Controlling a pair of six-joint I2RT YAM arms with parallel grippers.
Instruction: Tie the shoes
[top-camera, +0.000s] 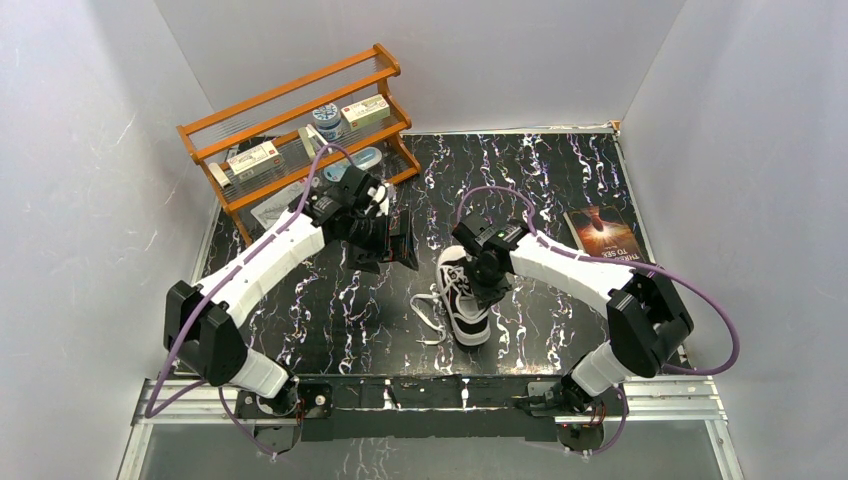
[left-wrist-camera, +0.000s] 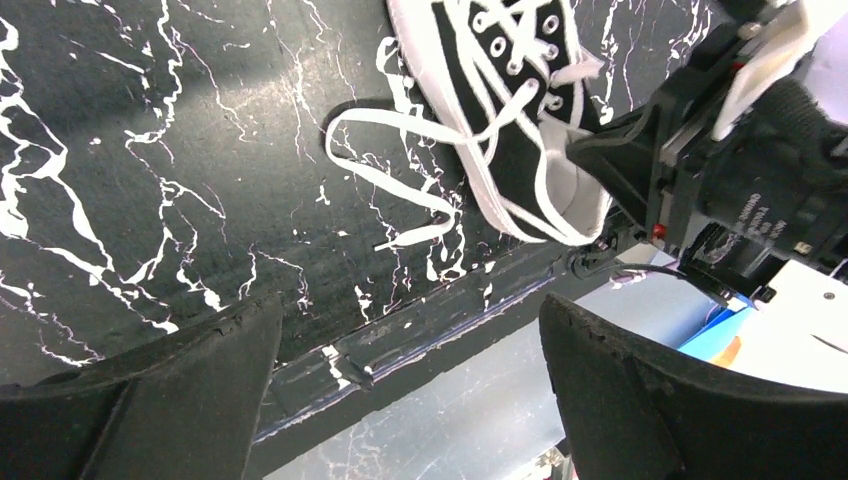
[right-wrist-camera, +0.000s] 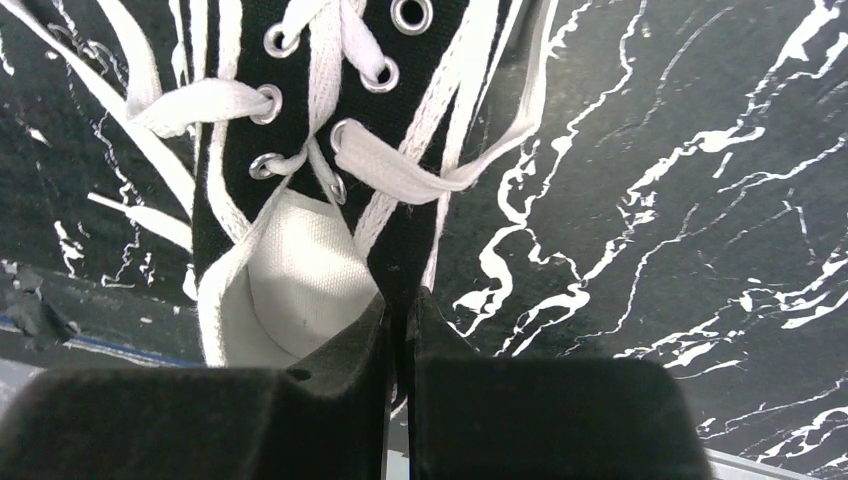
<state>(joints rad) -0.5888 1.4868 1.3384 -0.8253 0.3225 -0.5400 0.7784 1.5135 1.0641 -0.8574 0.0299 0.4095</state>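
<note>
The black sneaker (top-camera: 462, 297) with white sole and toe cap lies on the black marbled table, heel toward the near edge. Its white laces (top-camera: 428, 315) are untied and trail loose to its left. My right gripper (top-camera: 487, 282) is shut on the black side wall of the shoe's collar (right-wrist-camera: 400, 262), beside the white lining; the jaws (right-wrist-camera: 398, 320) stand almost together. My left gripper (top-camera: 404, 246) is open and empty, held above the table to the left of the shoe's toe. In the left wrist view the shoe (left-wrist-camera: 500, 110), loose laces (left-wrist-camera: 385, 172) and wide-apart fingers (left-wrist-camera: 150, 400) show.
An orange wooden rack (top-camera: 300, 130) with small boxes and a tin stands at the back left, with papers beneath it. A book (top-camera: 603, 232) lies at the right edge. The metal rail (top-camera: 430, 395) runs along the table's near edge. White walls enclose three sides.
</note>
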